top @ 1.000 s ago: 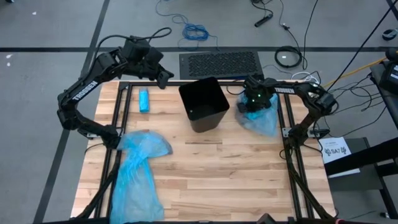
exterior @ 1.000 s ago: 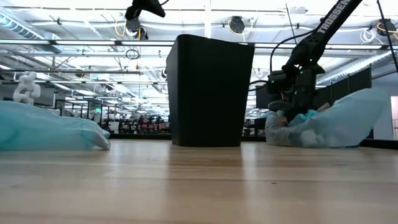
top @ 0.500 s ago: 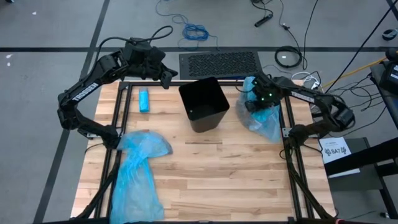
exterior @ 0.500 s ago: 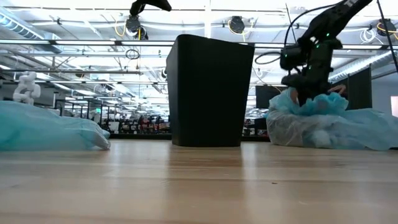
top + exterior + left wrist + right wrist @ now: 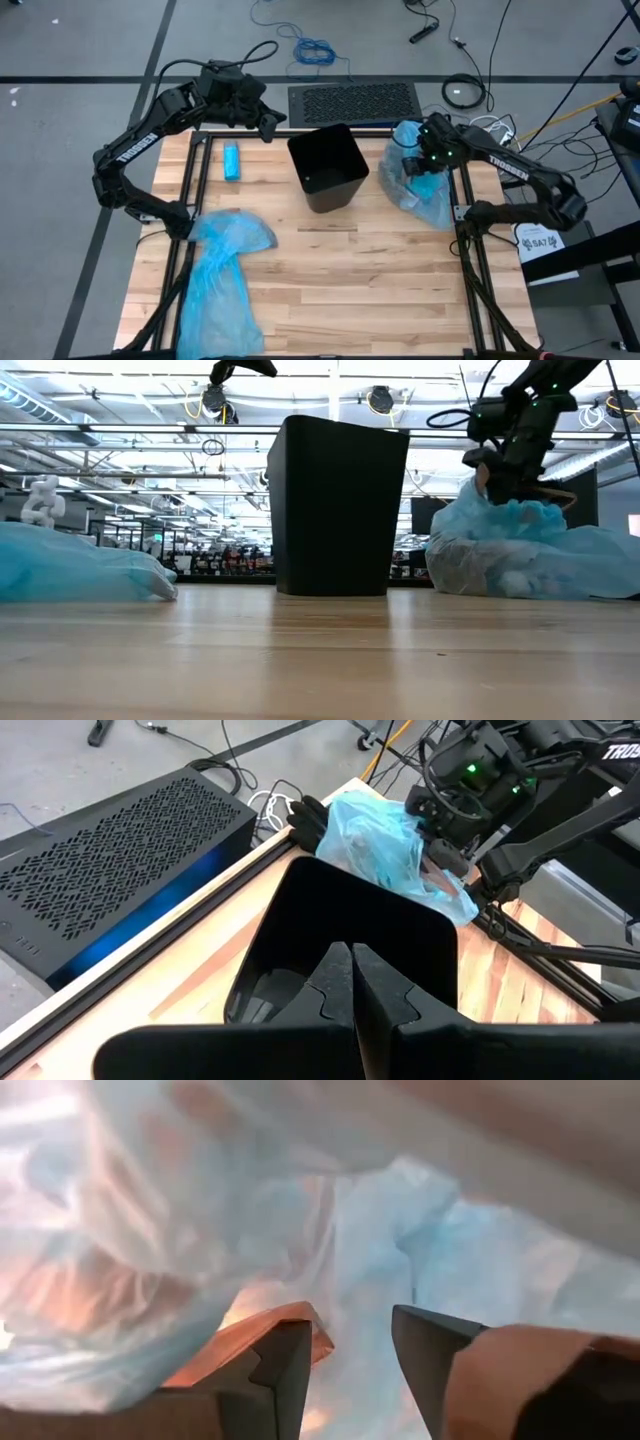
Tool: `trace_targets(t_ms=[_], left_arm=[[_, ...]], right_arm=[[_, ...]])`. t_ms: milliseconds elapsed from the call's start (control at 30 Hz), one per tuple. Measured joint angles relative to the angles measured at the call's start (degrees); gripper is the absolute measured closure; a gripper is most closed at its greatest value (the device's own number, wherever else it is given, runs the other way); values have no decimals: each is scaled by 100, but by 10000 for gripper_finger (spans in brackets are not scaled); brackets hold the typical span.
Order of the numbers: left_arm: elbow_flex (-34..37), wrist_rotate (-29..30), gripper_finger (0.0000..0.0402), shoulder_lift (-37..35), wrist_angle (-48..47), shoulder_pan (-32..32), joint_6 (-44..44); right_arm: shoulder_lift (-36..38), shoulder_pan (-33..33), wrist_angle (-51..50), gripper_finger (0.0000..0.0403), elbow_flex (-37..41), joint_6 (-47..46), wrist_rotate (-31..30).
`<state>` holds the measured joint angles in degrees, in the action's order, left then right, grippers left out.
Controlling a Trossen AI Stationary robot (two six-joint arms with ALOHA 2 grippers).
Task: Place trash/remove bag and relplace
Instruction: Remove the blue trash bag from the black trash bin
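High view shows the black bin (image 5: 328, 167) bare, no liner in it, so I'd say we're around halfway. The full blue bag (image 5: 418, 185) with the trash sits on the surface beside the bin, and the right gripper (image 5: 424, 160) is buried in its top folds with fingers apart. Left gripper (image 5: 268, 121) hovers over the bin's back edge, pressed together. A fresh bag (image 5: 222, 262) lies at the near left, not fitted yet.

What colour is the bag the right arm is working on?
Translucent light blue bag, seen best in the low view.
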<state>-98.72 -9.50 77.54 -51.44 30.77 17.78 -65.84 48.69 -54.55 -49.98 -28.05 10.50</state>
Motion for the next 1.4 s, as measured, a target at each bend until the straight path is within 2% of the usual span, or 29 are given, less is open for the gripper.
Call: trace_targets(t_ms=[367,667,833,1100,1267,1400], left_arm=[[0,-2,401,0,-8,-127,-7],[0,-2,401,0,-7,-127,-9],[0,-5,401,0,-9,-130,-13],[0,-9,401,0,-15,-130,-17],[0,-11,401,0,-15,-130,-50],[0,-13,401,0,-11,-130,-48]], right_arm=[[373,-2,-429,268,-2,9,-22],[393,0,-52,265,-7,365,-160],[343,-2,-146,239,-9,530,-259],[347,-2,-568,173,-22,647,-256],[347,-2,-1045,152,-401,718,101],[347,0,-1149,153,-967,776,740]])
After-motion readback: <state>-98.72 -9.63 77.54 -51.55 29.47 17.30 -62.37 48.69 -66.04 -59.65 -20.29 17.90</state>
